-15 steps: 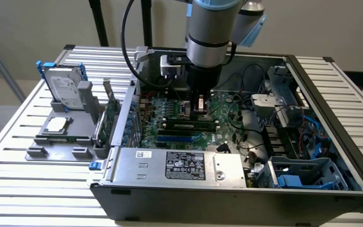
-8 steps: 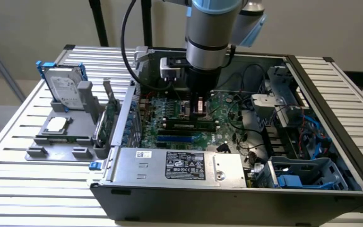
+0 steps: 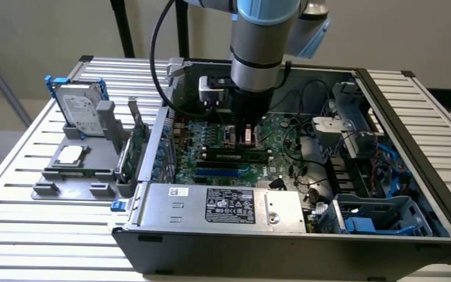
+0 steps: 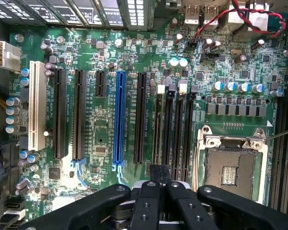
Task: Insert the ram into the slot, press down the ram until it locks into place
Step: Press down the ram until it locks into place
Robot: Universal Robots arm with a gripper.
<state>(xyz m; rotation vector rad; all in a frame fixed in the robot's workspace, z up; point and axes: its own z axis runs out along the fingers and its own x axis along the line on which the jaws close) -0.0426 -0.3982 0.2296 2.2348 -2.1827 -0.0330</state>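
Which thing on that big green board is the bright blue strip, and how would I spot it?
Look inside the open computer case at the motherboard under the arm. Among its row of long parallel sockets stands the blue slot. Its neighbours are black or white; it alone is blue.

Your gripper [image 3: 245, 136] hangs inside the open computer case [image 3: 413, 194], just above the motherboard [image 4: 101, 134]. The power supply [image 3: 225, 205] crowds one side, cables [image 3: 312, 170] and the drive cage [image 3: 366, 214] the other; overhead stays open.

Open computer case [image 3: 288, 235] on slatted table [image 3: 22, 176]; hard drive [image 3: 80, 108] upright in grey holder [image 3: 77, 170]; blue slot [image 4: 118, 117].
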